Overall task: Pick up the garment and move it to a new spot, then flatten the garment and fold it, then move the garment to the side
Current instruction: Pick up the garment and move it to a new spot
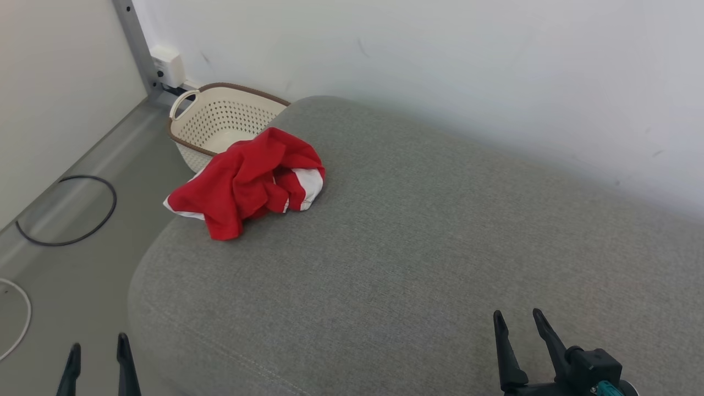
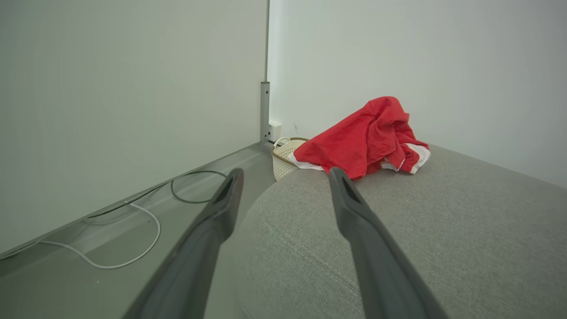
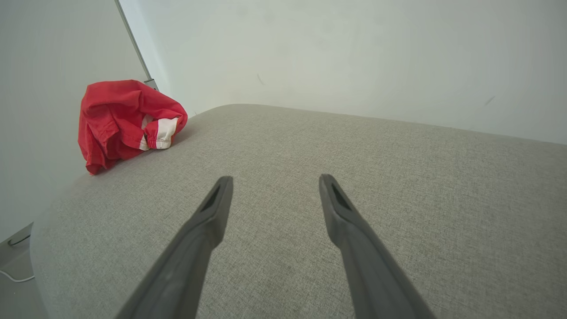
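Observation:
A crumpled red garment [image 1: 247, 179] with white trim lies in a heap near the far left corner of the grey cushioned surface [image 1: 429, 231]. The same garment [image 2: 370, 137] shows ahead of my left fingers, and the garment [image 3: 126, 122] sits at the upper left in the right wrist view. My left gripper [image 1: 98, 344] stands open at the lower left, off the cushion's edge and over the floor, holding nothing. My right gripper [image 1: 518, 319] is open at the lower right above the cushion, far from the garment, with nothing between its fingers [image 3: 217, 199].
A cream perforated laundry basket [image 1: 217, 118] with a brown rim stands on the floor behind the garment, against the wall. A black cable loop [image 1: 69, 209] and a white cable [image 1: 19, 324] lie on the floor at the left. Walls close off the back and left.

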Available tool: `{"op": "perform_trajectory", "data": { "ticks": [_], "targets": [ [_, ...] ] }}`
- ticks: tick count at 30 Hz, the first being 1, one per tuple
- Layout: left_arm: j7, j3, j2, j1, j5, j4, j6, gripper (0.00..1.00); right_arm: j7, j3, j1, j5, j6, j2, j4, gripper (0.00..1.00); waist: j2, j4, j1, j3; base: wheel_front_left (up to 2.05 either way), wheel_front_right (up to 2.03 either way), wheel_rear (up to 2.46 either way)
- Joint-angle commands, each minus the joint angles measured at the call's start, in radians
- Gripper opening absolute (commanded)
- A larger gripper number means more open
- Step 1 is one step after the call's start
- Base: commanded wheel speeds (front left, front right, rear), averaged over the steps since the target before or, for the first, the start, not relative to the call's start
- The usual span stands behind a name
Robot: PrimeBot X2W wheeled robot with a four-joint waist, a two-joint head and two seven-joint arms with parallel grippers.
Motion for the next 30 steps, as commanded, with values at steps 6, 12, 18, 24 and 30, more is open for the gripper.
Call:
{"op": "perform_trajectory", "data": {
  "ticks": [6,12,18,24,30],
  "targets": [
    [-0.004,0.016,0.035,-0.127,-0.038,0.001,-0.038,1.00,-0.005,0.004,-0.024,-0.012,0.000,0.000,-0.027,1.00,-0.0002,-0.122,0.0000,0.055,0.00,0.00,0.00],
    [0.003,0.029,0.094,-0.264,-0.057,0.046,-0.064,1.00,-0.005,0.011,-0.056,-0.018,0.000,0.000,-0.028,1.00,-0.0002,-0.227,0.0000,0.106,0.00,0.00,0.00],
    [0.049,0.057,0.187,-0.444,-0.087,0.112,-0.086,1.00,-0.005,0.010,-0.098,-0.012,0.000,0.000,-0.041,1.00,-0.0002,-0.354,0.0000,0.162,0.00,0.00,0.00],
    [0.120,0.070,0.272,-0.601,-0.134,0.217,-0.111,1.00,-0.005,0.017,-0.123,0.007,0.000,0.000,-0.055,1.00,-0.0002,-0.449,0.0000,0.204,0.00,0.00,0.00],
    [0.177,0.062,0.341,-0.704,-0.159,0.390,-0.132,1.00,-0.005,0.026,-0.141,0.025,0.000,0.000,-0.065,1.00,-0.0002,-0.519,0.0000,0.225,0.00,0.00,0.00]
  ]
}}
